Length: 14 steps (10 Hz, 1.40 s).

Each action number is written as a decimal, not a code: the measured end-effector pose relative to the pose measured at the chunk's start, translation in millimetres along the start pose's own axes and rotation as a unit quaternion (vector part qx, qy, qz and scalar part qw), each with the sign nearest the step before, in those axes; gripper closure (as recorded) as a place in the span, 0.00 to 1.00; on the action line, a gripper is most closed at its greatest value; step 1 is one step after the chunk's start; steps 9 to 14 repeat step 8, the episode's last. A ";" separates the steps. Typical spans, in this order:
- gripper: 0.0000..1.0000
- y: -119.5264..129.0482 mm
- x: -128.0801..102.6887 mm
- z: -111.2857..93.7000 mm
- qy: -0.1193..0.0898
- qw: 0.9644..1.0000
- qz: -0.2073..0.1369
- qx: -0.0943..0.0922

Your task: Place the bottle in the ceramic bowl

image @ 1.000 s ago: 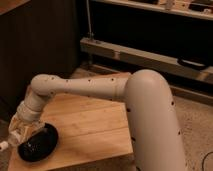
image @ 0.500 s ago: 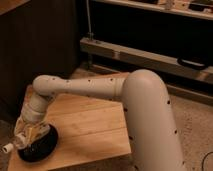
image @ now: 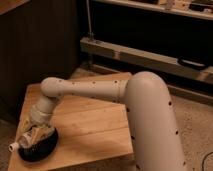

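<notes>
The black ceramic bowl (image: 44,150) sits on the front left corner of a wooden table (image: 95,125). My gripper (image: 33,136) hangs just over the bowl's left part, at the end of the white arm (image: 85,90). It is open around the small whitish bottle (image: 18,144), which lies nearly level. The bottle's white cap sticks out to the left past the bowl's rim. The rest of the bottle is visible between the fingers.
The table's left and front edges run close to the bowl. A dark wooden cabinet (image: 40,45) stands behind the table. A metal rail and shelving (image: 150,57) run along the back right. Speckled floor (image: 195,115) lies to the right.
The gripper with the bottle has lowered and shifted slightly right, towards the bowl's middle. The bowl and table have not moved.
</notes>
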 end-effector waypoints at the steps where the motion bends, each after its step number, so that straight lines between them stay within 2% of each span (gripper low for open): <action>1: 0.20 1.1 2.3 1.5 0.004 1.000 0.003 -0.005; 3: 0.20 1.8 4.2 8.7 0.011 1.000 0.002 -0.024; 5: 0.20 0.7 1.9 12.7 0.003 0.999 -0.013 -0.035; 14: 0.20 1.3 2.0 12.7 0.004 0.999 -0.013 -0.036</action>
